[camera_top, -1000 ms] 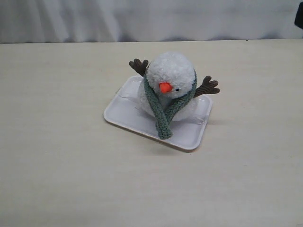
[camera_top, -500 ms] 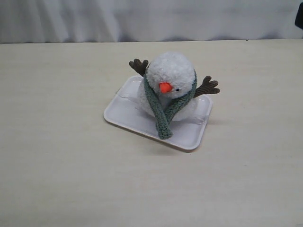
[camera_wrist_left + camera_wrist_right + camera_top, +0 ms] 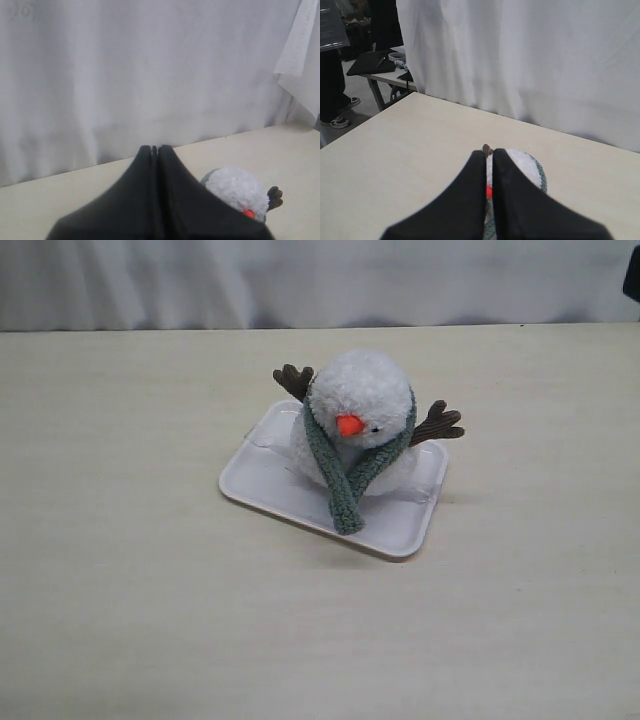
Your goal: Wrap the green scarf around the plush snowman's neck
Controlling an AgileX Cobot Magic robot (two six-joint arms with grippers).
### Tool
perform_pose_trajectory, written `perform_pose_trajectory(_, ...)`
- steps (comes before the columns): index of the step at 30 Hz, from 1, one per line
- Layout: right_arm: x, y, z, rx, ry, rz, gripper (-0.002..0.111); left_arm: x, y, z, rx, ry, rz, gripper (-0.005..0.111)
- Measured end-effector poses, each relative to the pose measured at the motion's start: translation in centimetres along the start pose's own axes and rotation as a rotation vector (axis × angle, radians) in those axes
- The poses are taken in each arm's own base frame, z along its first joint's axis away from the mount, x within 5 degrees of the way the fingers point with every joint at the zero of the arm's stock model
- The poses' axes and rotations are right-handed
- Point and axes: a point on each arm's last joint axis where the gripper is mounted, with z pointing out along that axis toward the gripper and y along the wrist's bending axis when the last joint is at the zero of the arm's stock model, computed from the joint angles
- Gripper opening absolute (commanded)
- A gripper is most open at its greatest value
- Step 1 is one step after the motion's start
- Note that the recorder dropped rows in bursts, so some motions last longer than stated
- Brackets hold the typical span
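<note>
The plush snowman [image 3: 362,400] sits on the white tray [image 3: 262,480] at the table's [image 3: 120,590] centre, green scarf [image 3: 350,485] looped below its head with crossed ends trailing toward 6 o'clock, while left gripper [image 3: 154,148] and right gripper [image 3: 490,152], both empty, have fingers pressed together.

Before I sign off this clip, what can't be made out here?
1. Exterior view: how the knitted grey-green scarf lies behind the neck of the fluffy white plush snowman, hidden by its head.
2. Left wrist view: the snowman's body and the flat white rectangular tray, behind the shut black left pincer.
3. Right wrist view: most of the snowman, behind the shut black right pincer.
4. Exterior view: a dark shape, cut off at the top right corner.
</note>
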Motion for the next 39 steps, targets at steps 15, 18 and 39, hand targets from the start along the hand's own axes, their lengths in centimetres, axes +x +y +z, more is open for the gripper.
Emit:
perform_pose_trajectory(15,0.0,0.0,0.0,0.0,0.0,0.0,0.004,3.6,1.3,-5.2,-0.116,-0.131,0.121,0.0)
perform_pose_trajectory(18,0.0,0.0,0.0,0.0,0.0,0.0,0.004,3.9,1.9,-6.6,-0.212,-0.184,0.125,0.0)
perform_pose_trajectory(39,0.0,0.0,0.0,0.0,0.002,0.0,0.004,5.0,1.9,-10.9,-0.51,-0.251,0.156,0.0)
